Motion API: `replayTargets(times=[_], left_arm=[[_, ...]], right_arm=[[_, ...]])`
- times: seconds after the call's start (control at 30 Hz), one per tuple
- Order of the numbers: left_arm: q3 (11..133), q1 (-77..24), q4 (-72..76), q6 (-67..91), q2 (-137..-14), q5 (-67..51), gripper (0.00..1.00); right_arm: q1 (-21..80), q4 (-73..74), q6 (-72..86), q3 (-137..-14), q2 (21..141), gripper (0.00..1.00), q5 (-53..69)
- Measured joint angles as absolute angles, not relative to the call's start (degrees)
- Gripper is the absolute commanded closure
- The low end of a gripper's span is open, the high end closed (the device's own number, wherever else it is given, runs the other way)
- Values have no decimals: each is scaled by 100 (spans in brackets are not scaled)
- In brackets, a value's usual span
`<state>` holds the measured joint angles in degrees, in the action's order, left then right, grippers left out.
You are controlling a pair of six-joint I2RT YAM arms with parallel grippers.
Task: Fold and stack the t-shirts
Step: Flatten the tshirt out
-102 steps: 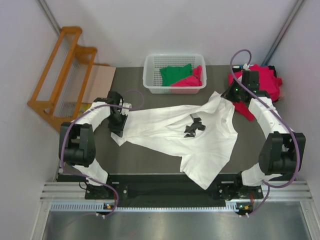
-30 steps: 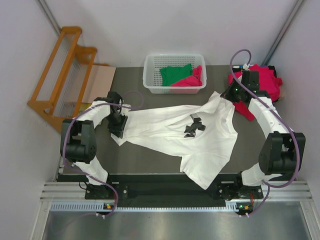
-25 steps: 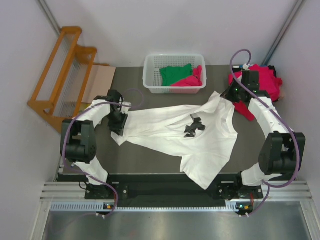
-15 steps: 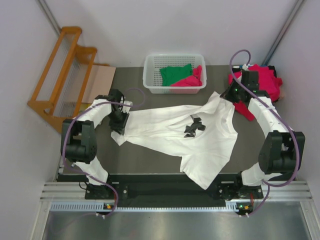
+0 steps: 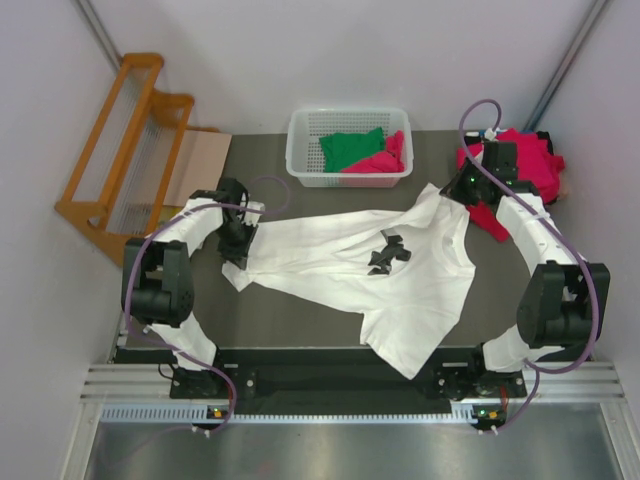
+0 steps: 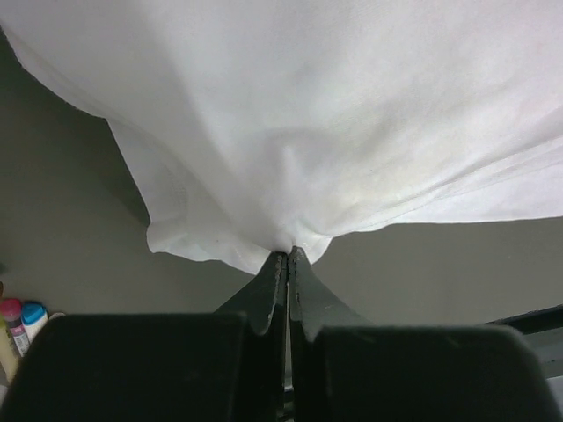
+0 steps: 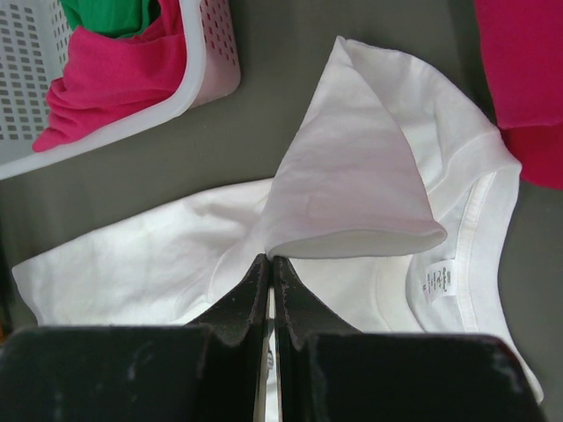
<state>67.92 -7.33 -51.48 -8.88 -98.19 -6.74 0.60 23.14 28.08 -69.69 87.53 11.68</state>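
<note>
left end effector (image 6: 287,257) was clamped on white t-shirt (image 5: 410,285) edge, right end effector (image 7: 270,260) pinched its sleeve; shirt's long axis ran between them across the counter (image 5: 290,322).

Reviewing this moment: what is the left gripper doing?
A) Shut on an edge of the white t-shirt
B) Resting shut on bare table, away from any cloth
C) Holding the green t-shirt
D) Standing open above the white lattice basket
A: in the left wrist view the left gripper has its fingers pressed together, and a bunched edge of the white t-shirt is pinched at their tips.
</note>
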Motion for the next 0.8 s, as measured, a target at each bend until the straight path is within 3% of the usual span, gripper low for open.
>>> replayTargets(times=[0.27,0.8], left_arm=[[6949,-725,-5175,-888,-9819,-552,100],[9019,-462,-5607,-934,-9819,130,100]], right_arm=[[60,2314,2808,-6969,8753,100,1170],[60,2215,2812,-6973,8309,100,1251]])
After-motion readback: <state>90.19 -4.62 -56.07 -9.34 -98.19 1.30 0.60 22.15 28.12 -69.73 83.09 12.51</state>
